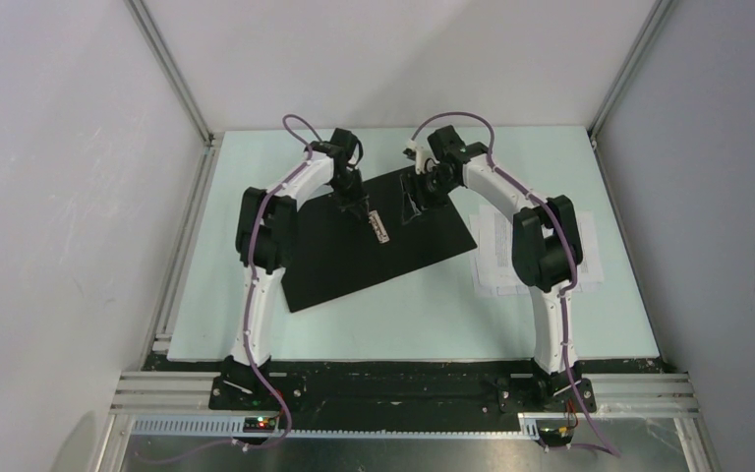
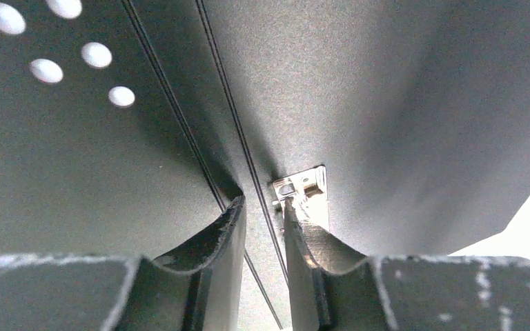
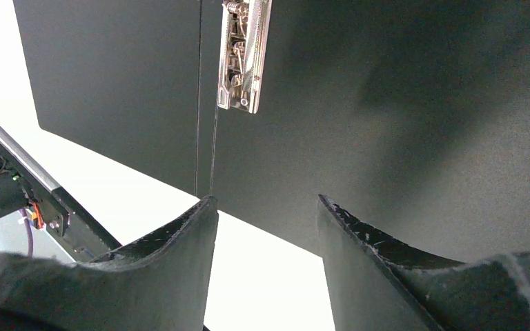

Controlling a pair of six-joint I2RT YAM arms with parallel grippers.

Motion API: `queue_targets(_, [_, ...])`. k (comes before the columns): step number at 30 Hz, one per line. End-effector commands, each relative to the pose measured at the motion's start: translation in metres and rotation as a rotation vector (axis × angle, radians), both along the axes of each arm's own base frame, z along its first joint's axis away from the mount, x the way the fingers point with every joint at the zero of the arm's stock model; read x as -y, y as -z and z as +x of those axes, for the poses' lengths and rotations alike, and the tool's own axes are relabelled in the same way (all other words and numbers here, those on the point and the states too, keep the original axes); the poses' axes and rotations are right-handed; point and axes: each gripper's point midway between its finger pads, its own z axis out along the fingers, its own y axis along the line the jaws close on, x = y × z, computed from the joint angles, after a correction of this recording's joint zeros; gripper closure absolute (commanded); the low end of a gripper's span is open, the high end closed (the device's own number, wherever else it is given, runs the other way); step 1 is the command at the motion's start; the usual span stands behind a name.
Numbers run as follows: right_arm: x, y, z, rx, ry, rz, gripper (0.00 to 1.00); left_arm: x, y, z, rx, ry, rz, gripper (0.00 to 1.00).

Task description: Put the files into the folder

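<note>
Black is all the folder (image 1: 354,246) shows from where I stand: it lies open and flat on the pale desk (image 1: 433,315), skewed between the two arms, with a steel clip (image 1: 379,226) on its spine crease. The files (image 1: 492,258) are not in it yet. The white printed sheets lie on the desk by the folder's right-hand corner, partly under the right arm; I can't tell whether they touch the folder.

The left claw (image 2: 266,203) is low over the crease, its jaws only narrowly apart with nothing seen between them, and one fingertip sits against the end of the clip. The right claw (image 3: 266,200) hangs over the folder's right leaf near its edge, jaws well apart and empty.

The likeliest trouble, I'd say, is at the clip. Nothing pins the folder down, so a sideways push there could spin or slide it across the smooth desk. The fingertip could also skid off the small metal lever, letting it snap back.

The sheets are the other worry. They are thin and flat, so a claw may catch only the top one or crumple the stack. The right arm above them could also drag them askew.
</note>
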Motion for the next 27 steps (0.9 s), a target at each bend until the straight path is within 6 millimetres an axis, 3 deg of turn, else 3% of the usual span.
queue_targets(1, [-0.008,0.000,0.000,0.007,-0.010,0.021,0.42,0.010,0.002,0.000,-0.011,0.004,-0.051,0.69])
queue_targets(9, [-0.022,0.000,-0.003,0.018,-0.045,0.031,0.47,0.007,0.016,-0.001,-0.027,-0.010,-0.027,0.79])
queue_targets(15, [-0.047,0.007,-0.015,0.021,-0.112,0.032,0.64,0.009,0.020,-0.004,-0.050,-0.023,-0.040,0.93])
queue_targets(21, [-0.071,0.014,-0.016,0.091,-0.170,-0.010,0.87,0.011,0.023,-0.012,-0.102,-0.053,-0.085,1.00])
queue_targets(27, [-0.084,0.015,-0.002,0.267,-0.229,-0.088,0.86,0.011,0.027,-0.017,-0.133,-0.079,-0.102,1.00])
